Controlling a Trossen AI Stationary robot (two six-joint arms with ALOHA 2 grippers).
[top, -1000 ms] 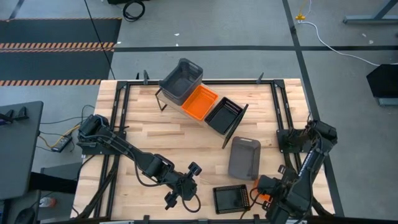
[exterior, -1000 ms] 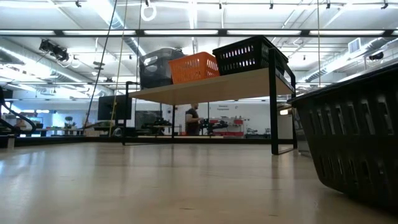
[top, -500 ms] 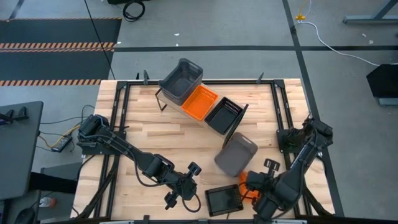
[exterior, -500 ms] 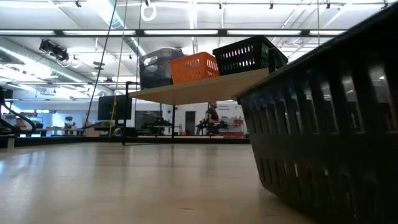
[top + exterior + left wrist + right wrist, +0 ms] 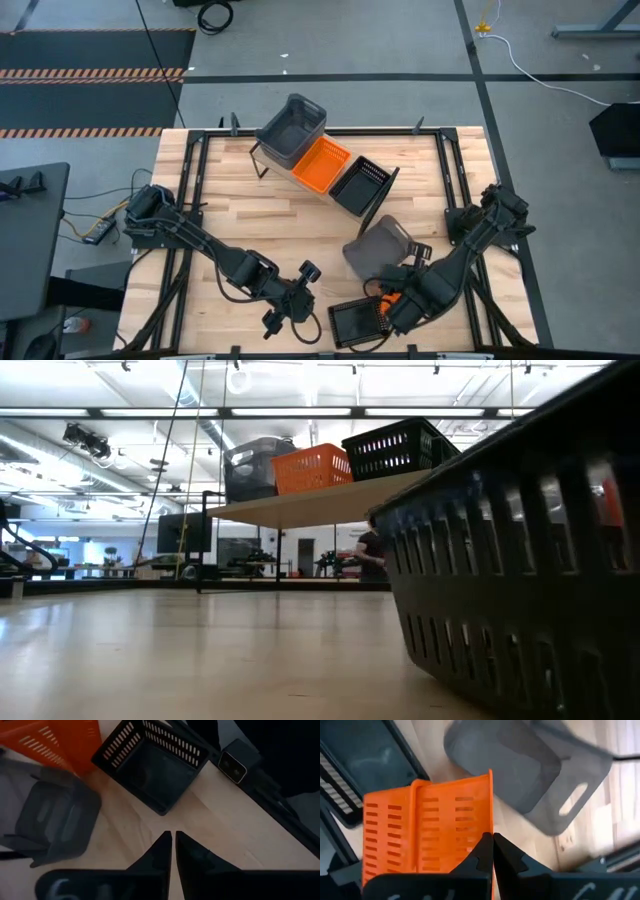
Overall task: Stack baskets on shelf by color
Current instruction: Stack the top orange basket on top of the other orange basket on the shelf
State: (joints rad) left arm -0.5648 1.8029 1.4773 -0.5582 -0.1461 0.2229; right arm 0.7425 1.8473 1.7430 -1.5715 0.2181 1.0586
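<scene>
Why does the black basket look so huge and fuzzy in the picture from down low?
Low view: the black basket sits right up against the camera, so it fills the right side and its slots look soft, while the shelf farther back stays crisp under the ceiling lights. High view: the same basket looks small, near the table's front edge.

A grey concrete floor [image 5: 330, 95] surrounds the slatted wood bench [image 5: 300, 215]. Hazard-striped mats [image 5: 90, 75] lie beyond it. In the low view, ceiling strip lights [image 5: 300, 412] run overhead, and a person [image 5: 368, 555] stands far back among equipment.
</scene>
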